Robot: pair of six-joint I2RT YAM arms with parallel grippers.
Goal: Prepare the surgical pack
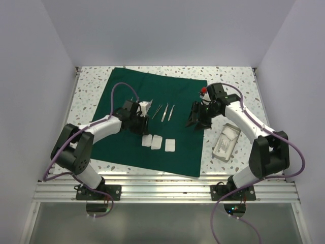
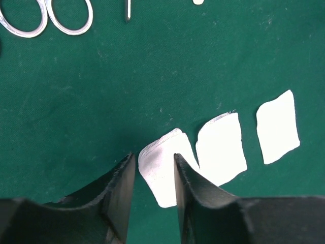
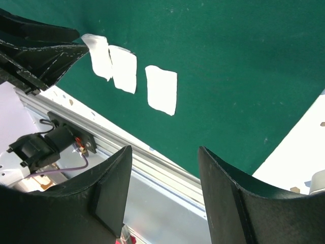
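Observation:
The dark green drape (image 1: pixel 152 96) lies spread on the table. Three white gauze squares (image 1: pixel 147 141) (image 1: pixel 156 143) (image 1: pixel 170 146) lie in a row near its front edge. Steel tweezers (image 1: pixel 165 113) lie at mid-drape. My left gripper (image 1: pixel 139 123) hovers open just above the leftmost gauze (image 2: pixel 162 173); its jaws (image 2: pixel 154 158) hold nothing. Scissor handles (image 2: pixel 45 18) show at the top of the left wrist view. My right gripper (image 1: pixel 198 119) is open and empty (image 3: pixel 165 150) over the drape's right part. The metal tray (image 1: pixel 226 142) sits on the bare table to the right.
The aluminium rail (image 1: pixel 162 185) runs along the table's near edge and also shows in the right wrist view (image 3: pixel 152 162). White walls close in the left, right and back. The left gripper (image 3: pixel 40 56) shows at the upper left of the right wrist view.

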